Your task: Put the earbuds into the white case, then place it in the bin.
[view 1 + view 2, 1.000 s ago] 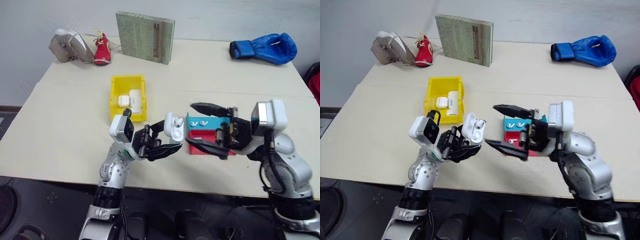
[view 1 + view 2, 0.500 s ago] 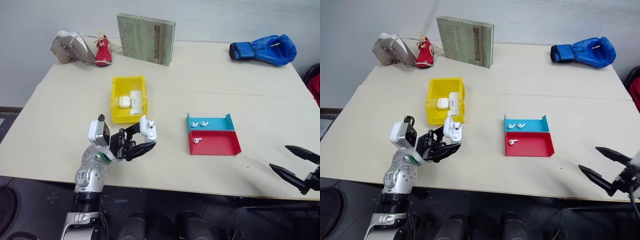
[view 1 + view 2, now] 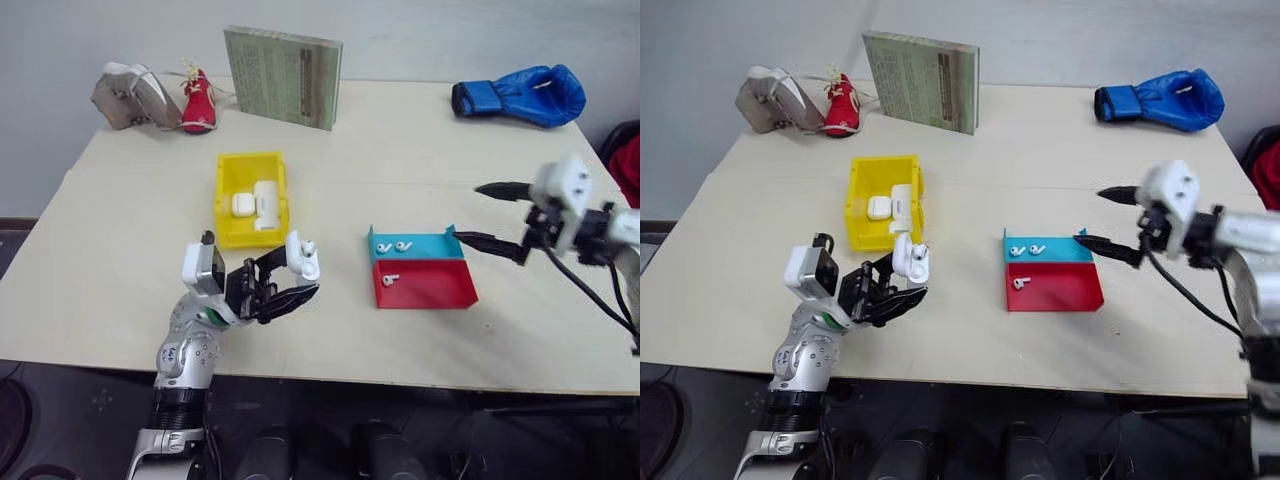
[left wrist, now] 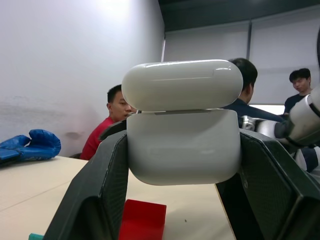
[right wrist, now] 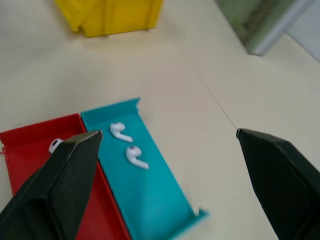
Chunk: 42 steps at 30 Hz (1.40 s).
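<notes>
Since the task needs buds loaded into the case first, the left gripper [image 3: 290, 285] is pinching the white case [image 3: 302, 257] upright above the table's [image 3: 120, 250] near edge, lid flipped up, one earbud [image 3: 309, 244] apparently already poking out of it; my read is it's presenting the opening for loading. The right gripper [image 3: 492, 214] is hanging spread wide just beside the teal tray [image 3: 430, 247], where two earbuds [image 3: 393, 246] are lying; a third bud [image 3: 393, 281] is sitting in the red tray [image 3: 440, 290]. The bin [image 3: 228, 195] is standing well behind the case, already holding two other white cases.

Left wrist view: the case [image 4: 182, 145] is sitting clamped between both black fingers [image 4: 95, 200], lid hinged back above the body, so the grip looks square and stable.

Right wrist view: the fingers [image 5: 60, 185] are framing the teal tray [image 5: 160, 195] with jaws wide apart, two buds [image 5: 127, 145] lying between them and well clear. Looks like it's lining up a pick; nothing is held yet.
</notes>
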### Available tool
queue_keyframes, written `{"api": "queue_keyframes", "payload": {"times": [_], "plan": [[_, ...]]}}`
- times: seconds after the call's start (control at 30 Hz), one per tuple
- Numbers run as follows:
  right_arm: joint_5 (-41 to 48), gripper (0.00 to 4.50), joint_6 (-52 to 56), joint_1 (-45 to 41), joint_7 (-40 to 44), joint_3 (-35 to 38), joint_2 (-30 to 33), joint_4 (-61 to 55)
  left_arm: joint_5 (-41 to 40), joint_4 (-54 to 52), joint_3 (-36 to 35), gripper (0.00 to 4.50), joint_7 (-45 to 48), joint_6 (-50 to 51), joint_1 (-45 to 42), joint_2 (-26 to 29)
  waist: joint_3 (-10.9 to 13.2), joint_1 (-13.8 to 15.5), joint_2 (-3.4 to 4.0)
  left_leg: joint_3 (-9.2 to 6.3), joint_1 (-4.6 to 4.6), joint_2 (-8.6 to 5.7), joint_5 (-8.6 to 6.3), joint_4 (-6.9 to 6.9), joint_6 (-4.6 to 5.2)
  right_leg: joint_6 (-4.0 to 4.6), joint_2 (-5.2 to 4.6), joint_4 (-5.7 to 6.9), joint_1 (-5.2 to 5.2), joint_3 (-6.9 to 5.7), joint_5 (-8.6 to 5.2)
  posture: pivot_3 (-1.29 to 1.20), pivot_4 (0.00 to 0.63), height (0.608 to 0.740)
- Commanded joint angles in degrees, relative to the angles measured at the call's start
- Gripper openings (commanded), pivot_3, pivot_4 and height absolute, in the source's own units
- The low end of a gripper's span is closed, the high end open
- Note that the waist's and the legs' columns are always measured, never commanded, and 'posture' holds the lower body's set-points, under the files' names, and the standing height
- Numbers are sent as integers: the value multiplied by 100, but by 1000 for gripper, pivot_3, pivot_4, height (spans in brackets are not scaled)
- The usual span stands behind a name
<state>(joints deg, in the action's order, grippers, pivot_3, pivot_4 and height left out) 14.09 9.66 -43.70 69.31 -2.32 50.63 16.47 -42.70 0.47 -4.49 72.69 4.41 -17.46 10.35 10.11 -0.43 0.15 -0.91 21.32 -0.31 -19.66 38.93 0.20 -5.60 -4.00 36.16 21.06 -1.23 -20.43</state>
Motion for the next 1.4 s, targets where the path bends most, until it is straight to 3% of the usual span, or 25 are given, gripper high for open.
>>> {"api": "queue_keyframes", "payload": {"times": [0.03,0.13,0.3,0.67,0.73,0.87,1.33,1.4], "plan": [[-1035,4431,-1210,-1184,442,-835,-381,1612,22,-131,61,2794,-31,-127,-83,-80,0,4,0,2,3,0,0,0,0,0,0,4,8,1,0,0,150,740],[-1974,4431,-2322,-2073,613,-1575,-657,3141,145,-140,151,2794,-65,-180,-84,-73,0,30,0,2,21,-1,0,4,-1,0,-4,38,43,-1,0,0,150,740],[-2752,4431,-2839,-2903,627,-2116,-1150,4613,161,-265,143,2794,-173,-242,26,-70,0,4,0,1,28,-6,-1,0,0,1,-12,63,48,-5,0,0,150,740],[-3381,4431,-3172,-3219,554,-2207,-1728,5477,152,-560,101,2794,-418,-286,273,4,1,-125,1,-2,28,-5,-1,8,-2,1,-12,80,51,-7,0,0,150,740],[-3431,4034,-3242,-3208,600,-2203,-1781,5506,176,-600,110,2794,-434,-300,315,34,1,-130,1,-2,27,-5,-1,8,-3,1,-12,82,52,-8,0,0,150,740],[-3550,2784,-3257,-3191,578,-2211,-1865,5564,173,-671,87,2794,-523,-307,381,35,1,-131,1,-2,27,-5,-1,8,-3,1,-12,82,52,-6,0,0,150,740],[-3664,2784,-3115,-3128,633,-2205,-2127,5636,85,-687,26,2794,-578,-276,374,175,1,-134,2,-3,22,-5,-1,15,-5,1,-12,85,50,-5,0,0,150,740],[-3667,2406,-3061,-3121,629,-2203,-2133,5647,69,-690,10,2794,-579,-263,372,210,1,-133,1,-3,21,-5,-1,16,-5,1,-12,84,50,-5,0,0,150,740]]}}
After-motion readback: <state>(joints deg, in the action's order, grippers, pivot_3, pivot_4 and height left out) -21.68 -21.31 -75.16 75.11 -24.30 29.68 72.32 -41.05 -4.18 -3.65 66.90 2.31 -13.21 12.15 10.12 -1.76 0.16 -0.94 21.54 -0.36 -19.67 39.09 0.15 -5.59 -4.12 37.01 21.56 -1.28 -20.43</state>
